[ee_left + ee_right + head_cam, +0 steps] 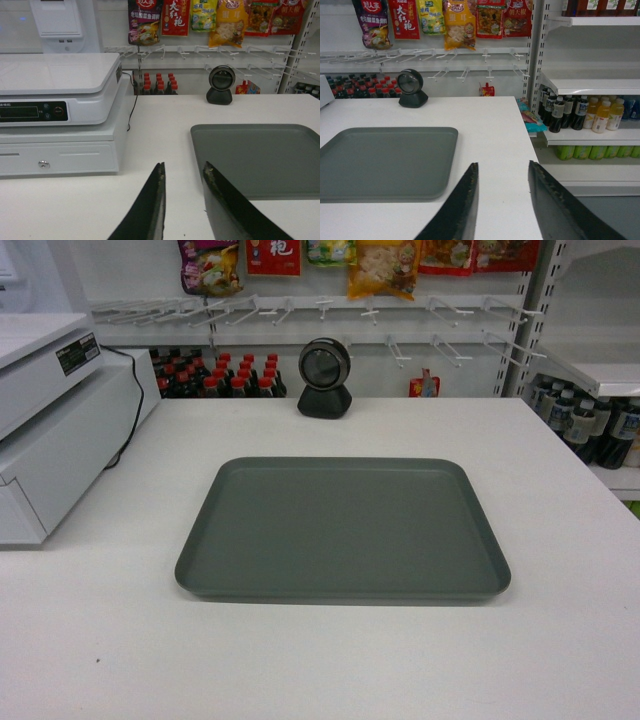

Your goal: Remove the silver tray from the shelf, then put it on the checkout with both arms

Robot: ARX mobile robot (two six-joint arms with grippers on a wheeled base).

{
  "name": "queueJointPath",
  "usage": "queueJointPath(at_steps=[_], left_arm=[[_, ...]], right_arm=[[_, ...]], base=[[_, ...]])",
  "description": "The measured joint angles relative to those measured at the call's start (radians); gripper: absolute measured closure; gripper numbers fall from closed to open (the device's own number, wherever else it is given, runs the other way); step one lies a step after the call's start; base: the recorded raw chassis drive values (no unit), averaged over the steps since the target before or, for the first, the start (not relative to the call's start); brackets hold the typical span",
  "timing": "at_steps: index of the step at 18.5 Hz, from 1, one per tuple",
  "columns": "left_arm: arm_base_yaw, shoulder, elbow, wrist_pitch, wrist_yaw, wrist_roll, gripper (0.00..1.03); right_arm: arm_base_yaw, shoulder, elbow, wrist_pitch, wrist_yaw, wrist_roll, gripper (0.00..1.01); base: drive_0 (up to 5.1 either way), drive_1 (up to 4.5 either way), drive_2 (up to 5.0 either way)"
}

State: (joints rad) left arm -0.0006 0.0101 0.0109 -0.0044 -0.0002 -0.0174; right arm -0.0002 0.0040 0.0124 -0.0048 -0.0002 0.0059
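Note:
The silver tray [342, 527] lies flat on the white checkout [560, 540], near its middle, with nothing on it. No arm shows in the head view. In the left wrist view my left gripper [184, 165] stands closed above the counter, just left of the tray [260, 160] and clear of it. In the right wrist view my right gripper [503, 165] is closed too, over bare counter to the right of the tray [385, 162]. A white shelf [592, 85] stands off the counter's right end.
A white cash register [60, 115] on its drawer fills the counter's left side, its cable trailing behind. A black round scanner [324, 380] stands at the back edge. Bottles [580, 112] fill the shelves on the right; snack packets [385, 265] hang on the back wall.

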Motion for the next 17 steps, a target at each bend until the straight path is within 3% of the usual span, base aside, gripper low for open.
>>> queueJointPath(at_steps=[4, 8, 9, 17], left_arm=[[0.000, 0.000, 0.000, 0.000, 0.000, 0.000, 0.40], [0.000, 0.000, 0.000, 0.000, 0.000, 0.000, 0.09], [0.000, 0.000, 0.000, 0.000, 0.000, 0.000, 0.03], [0.000, 0.000, 0.000, 0.000, 0.000, 0.000, 0.05]], right_arm=[[0.000, 0.000, 0.000, 0.000, 0.000, 0.000, 0.33], [0.000, 0.000, 0.000, 0.000, 0.000, 0.000, 0.01], [0.000, 0.000, 0.000, 0.000, 0.000, 0.000, 0.02], [0.000, 0.000, 0.000, 0.000, 0.000, 0.000, 0.03]], base=[[0.0, 0.00, 0.0], [0.0, 0.00, 0.0], [0.0, 0.00, 0.0], [0.0, 0.00, 0.0]])
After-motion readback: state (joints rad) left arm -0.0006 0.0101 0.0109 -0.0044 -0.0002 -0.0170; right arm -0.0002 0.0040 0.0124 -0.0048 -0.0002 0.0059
